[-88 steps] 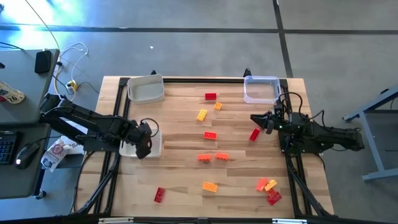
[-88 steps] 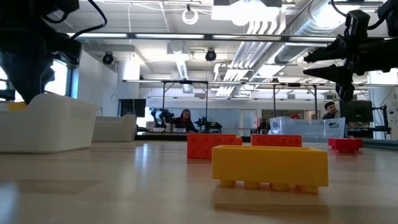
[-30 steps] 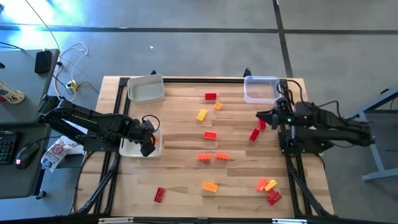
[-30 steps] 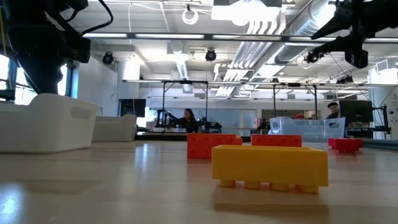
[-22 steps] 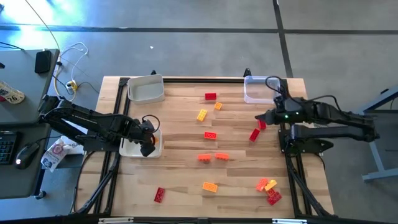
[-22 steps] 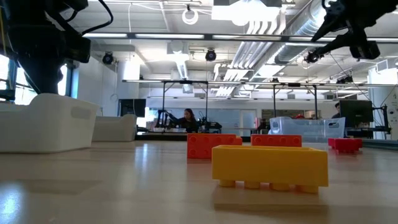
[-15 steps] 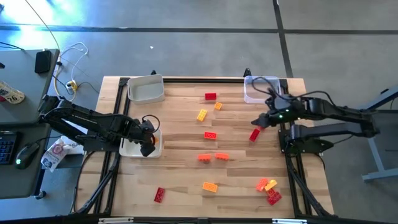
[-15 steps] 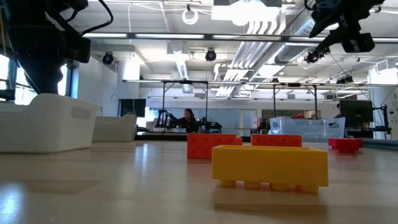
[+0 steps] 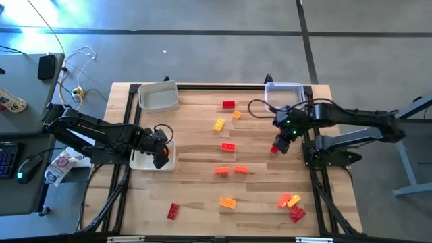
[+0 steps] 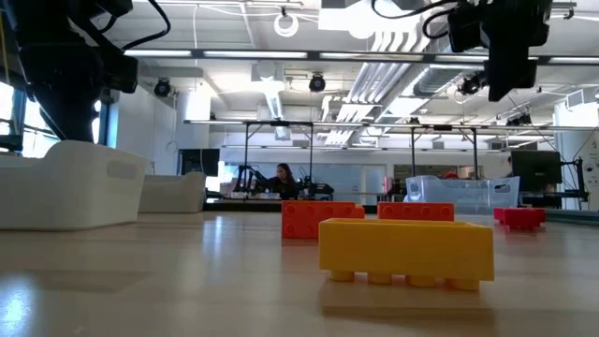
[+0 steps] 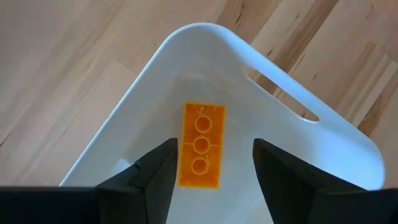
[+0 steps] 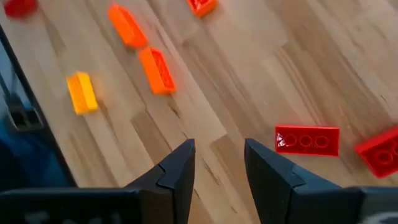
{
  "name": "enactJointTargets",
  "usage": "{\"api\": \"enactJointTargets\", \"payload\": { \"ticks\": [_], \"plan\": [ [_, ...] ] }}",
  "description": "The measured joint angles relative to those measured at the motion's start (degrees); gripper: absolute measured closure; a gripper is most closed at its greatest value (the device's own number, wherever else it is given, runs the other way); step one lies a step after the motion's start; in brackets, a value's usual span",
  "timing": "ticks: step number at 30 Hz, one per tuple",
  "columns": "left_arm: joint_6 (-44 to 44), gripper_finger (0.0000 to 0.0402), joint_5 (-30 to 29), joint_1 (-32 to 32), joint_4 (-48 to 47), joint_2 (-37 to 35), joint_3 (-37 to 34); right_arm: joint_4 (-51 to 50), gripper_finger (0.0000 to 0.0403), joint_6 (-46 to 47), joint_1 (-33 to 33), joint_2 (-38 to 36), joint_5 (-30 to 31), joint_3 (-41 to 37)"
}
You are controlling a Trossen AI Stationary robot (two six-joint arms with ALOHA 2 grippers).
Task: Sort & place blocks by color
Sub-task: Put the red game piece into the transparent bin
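Note:
Red, orange and yellow blocks lie flat and scattered over the wooden table [image 9: 196,135]. A yellow-orange block [image 11: 201,144] lies on the floor of the white tray [image 9: 143,160] at the table's left. My left gripper [image 9: 160,155] hangs open above that block without touching it. My right gripper [image 9: 279,143] stands open at the table's right, pointing steeply down. A red block [image 9: 274,148] lies just beside its fingers and shows in the right wrist view as the red block [image 12: 308,140]. Nothing is between the right fingers [image 12: 177,171].
A second white tray [image 9: 158,96] stands at the far left and a clear tray [image 9: 283,96] at the far right. Two orange blocks [image 9: 231,171] lie mid-table. A small cluster of blocks [image 9: 291,206] lies near right, and a yellow block [image 10: 405,248] near the front edge.
My right arm has moved its gripper toward the table's front edge. Its gripper has tipped from nearly level to steeply downward and now stands over the red block. Its fingers keep the same gap. My left gripper has let go of the yellow-orange block, which now lies on the tray floor; no other block has moved.

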Motion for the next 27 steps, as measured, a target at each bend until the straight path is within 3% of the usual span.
{"api": "enactJointTargets", "payload": {
  "ticks": [11, 17, 23, 27],
  "plan": [
    [0.0, 0.0206, -0.2, 0.0, 0.0, 0.0, 0.0, -0.9, 0.0279, -23.9, 0.0, 10.4, -0.1, 0.0],
    [-0.1, 0.0206, -0.2, 0.0, 0.4, 0.0, 0.0, -3.2, 0.0279, -31.0, 0.0, 13.6, 0.5, 0.0],
    [0.0, 0.0206, -0.2, 0.0, 2.4, 0.0, 0.0, -3.6, 0.0272, -39.0, 0.5, 15.8, 9.6, 0.0],
    [0.0, 0.0206, -0.2, 0.0, 4.2, 0.0, 0.0, -3.7, 0.0245, -43.2, 1.4, 17.5, 13.6, 0.0]
  ]
}}
